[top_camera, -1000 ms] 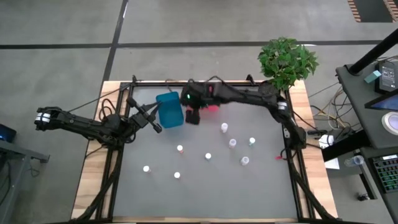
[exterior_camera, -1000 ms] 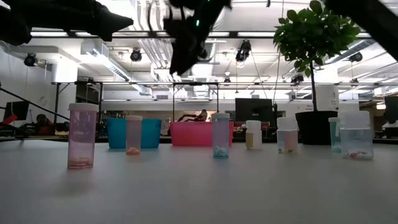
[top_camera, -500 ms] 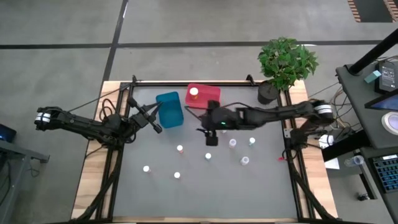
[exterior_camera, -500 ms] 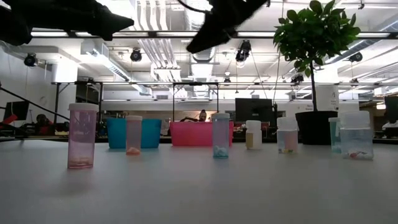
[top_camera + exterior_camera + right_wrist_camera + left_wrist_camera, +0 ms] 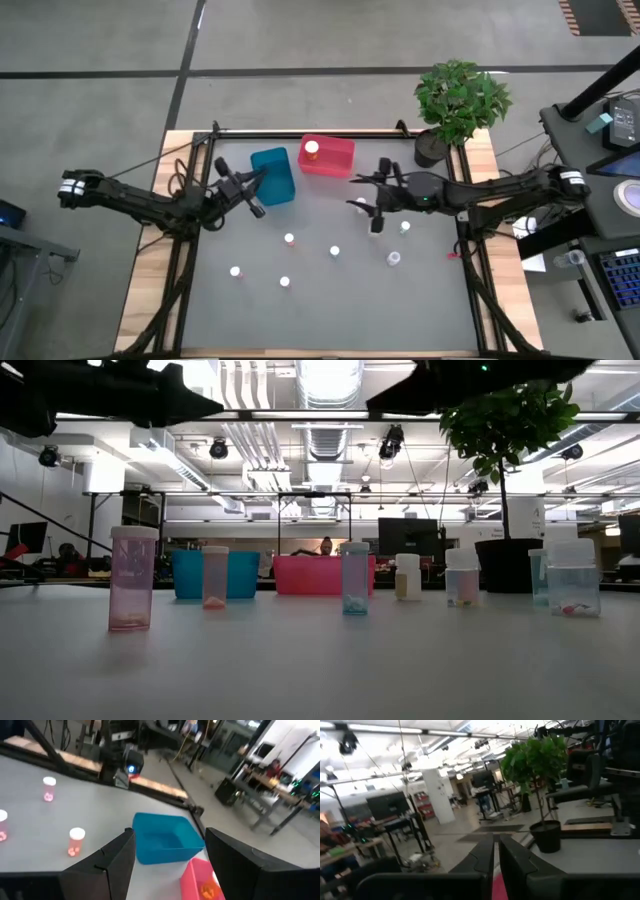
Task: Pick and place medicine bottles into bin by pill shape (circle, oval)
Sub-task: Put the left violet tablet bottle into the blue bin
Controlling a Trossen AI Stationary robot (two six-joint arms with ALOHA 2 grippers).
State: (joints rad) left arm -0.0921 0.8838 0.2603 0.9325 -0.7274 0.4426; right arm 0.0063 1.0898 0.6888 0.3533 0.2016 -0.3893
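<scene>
Several white-capped medicine bottles stand on the grey table, among them ones at the middle (image 5: 289, 240), front left (image 5: 236, 271) and right (image 5: 394, 259). One bottle (image 5: 312, 150) lies in the pink bin (image 5: 340, 160); the blue bin (image 5: 272, 178) stands left of it. My right gripper (image 5: 364, 204) hangs open and empty above the right-hand bottles, right of the bins. Its wrist view looks between the fingers (image 5: 115, 857) at the blue bin (image 5: 167, 842). My left gripper (image 5: 256, 198) is shut beside the blue bin's left front, its fingers (image 5: 487, 855) pressed together.
A potted plant (image 5: 460, 100) stands at the back right corner. Wooden edges (image 5: 150, 260) and dark frame rails border the table. In the low view the bottles (image 5: 355, 577) line up in front of both bins (image 5: 320, 574). People sit far off in the room behind.
My right gripper left the pink bin, where a bottle now lies, and swung right and forward over the right-hand bottles. The left arm has barely moved.
</scene>
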